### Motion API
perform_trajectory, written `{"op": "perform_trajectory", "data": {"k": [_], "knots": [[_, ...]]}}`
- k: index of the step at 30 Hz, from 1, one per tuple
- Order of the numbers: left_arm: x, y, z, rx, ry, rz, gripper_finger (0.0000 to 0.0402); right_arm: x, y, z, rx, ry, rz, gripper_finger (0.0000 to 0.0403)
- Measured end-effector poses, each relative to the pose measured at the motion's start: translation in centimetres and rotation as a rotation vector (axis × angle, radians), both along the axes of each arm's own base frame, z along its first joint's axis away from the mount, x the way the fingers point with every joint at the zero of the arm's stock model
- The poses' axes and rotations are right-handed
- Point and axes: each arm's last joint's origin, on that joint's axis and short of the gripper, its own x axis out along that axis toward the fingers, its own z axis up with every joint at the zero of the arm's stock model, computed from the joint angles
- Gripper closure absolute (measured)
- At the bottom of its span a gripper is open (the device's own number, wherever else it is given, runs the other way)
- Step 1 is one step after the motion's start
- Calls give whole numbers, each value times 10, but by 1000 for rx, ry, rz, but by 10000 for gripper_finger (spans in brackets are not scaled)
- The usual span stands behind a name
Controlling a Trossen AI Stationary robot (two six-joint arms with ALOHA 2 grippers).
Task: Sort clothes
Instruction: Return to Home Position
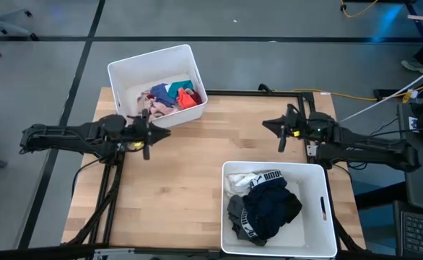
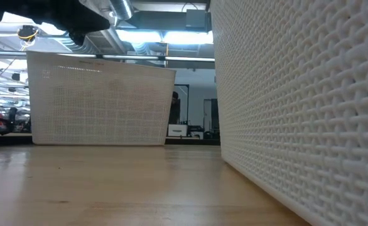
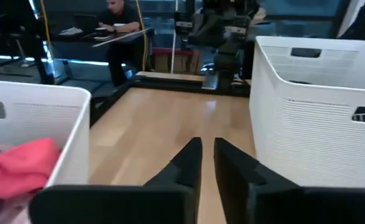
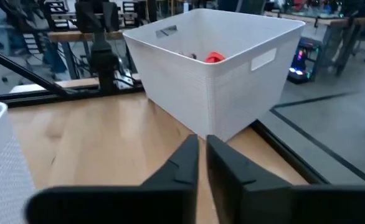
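Colourful clothes [image 1: 169, 96], pink, teal, blue and red, lie heaped in a white bin [image 1: 132, 72] at the table's far left; a pink-red piece [image 3: 17, 168] shows over its rim. Dark and grey clothes [image 1: 265, 206], one with a white PUMA band [image 1: 273, 175], fill a second white bin [image 1: 323, 217] at the near right. My left gripper [image 1: 167, 131] [image 3: 207, 142] hovers shut beside the far-left bin, pointing level toward the table's right. My right gripper [image 1: 266, 124] [image 4: 202, 138] hovers shut over the far right of the table, pointing toward the table's left. Neither holds anything.
Bare wooden tabletop [image 1: 197, 166] stretches between the two bins and the two grippers. In the low view the bin walls [image 2: 102, 100] [image 2: 303, 107] stand on the wood. A person [image 3: 117, 18] sits at a desk beyond the table. Cables [image 1: 370, 97] run off the far right.
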Motion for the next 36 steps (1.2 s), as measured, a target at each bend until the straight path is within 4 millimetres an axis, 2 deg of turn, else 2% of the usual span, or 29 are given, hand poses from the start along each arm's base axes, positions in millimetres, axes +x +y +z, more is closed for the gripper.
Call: {"op": "perform_trajectory", "data": {"k": [3, 6, 18, 36], "knots": [[-1, -2, -5, -9, -13, -18, 385, -1, 0, -7, -4, -17, 0, 398], [-1, -4, -11, -13, -13, -31, 398, -1, 0, -13, 4, -1, -1, 391], [-2, -7, -13, 10, -6, -55, 399, -4, 3, -16, 10, 4, 59, 396], [-6, -7, -11, 53, -20, -60, 400, -35, 10, -55, 3, -153, 23, 400]]}}
